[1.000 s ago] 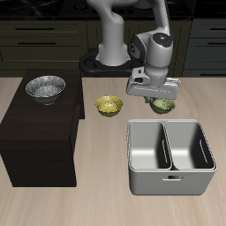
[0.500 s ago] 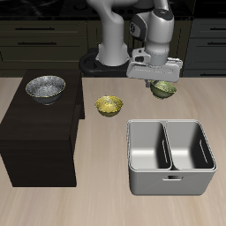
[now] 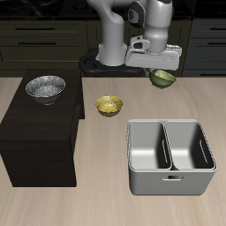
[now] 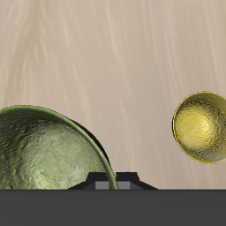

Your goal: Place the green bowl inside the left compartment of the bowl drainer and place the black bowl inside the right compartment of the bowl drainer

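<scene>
My gripper (image 3: 161, 72) is shut on the rim of the green bowl (image 3: 162, 79) and holds it in the air above the table, behind the bowl drainer (image 3: 170, 184). The wrist view shows the green bowl (image 4: 44, 150) close up, its mottled olive inside tilted against the gripper body; the dark fingertips show at its rim. The bowl drainer is a light grey tub with two compartments, both holding nothing. The black bowl (image 3: 45, 87), silvery and speckled, rests on top of the dark cabinet (image 3: 40, 146).
A golden-yellow bowl (image 3: 109, 106) (image 4: 202, 127) sits on the wooden table between the cabinet and the drainer. The robot's base (image 3: 113, 55) stands at the back of the table. Dark kitchen cupboards line the back.
The gripper has risen with the green bowl, lifting it off the table to well above it. The other bowls and the drainer have not moved.
</scene>
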{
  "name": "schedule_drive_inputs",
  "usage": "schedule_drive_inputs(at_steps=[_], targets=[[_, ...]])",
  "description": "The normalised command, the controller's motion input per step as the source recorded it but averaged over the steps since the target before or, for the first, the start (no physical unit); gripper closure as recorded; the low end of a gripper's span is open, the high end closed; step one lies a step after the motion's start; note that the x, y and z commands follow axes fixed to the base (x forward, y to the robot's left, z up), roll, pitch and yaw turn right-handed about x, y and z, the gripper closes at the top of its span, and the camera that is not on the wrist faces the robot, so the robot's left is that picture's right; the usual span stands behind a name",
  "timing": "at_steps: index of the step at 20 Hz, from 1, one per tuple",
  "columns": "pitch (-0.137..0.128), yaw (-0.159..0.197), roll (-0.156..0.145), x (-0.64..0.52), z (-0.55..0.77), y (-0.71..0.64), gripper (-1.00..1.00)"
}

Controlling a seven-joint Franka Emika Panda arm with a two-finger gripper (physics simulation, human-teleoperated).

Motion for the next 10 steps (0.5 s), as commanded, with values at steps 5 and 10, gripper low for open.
schedule_drive_inputs(at_steps=[5, 10], targets=[[-0.045, -0.003, 0.013, -0.05, 0.28, 0.05, 1.0], [-0.029, -0.005, 0.009, 0.02, 0.22, 0.08, 1.0]])
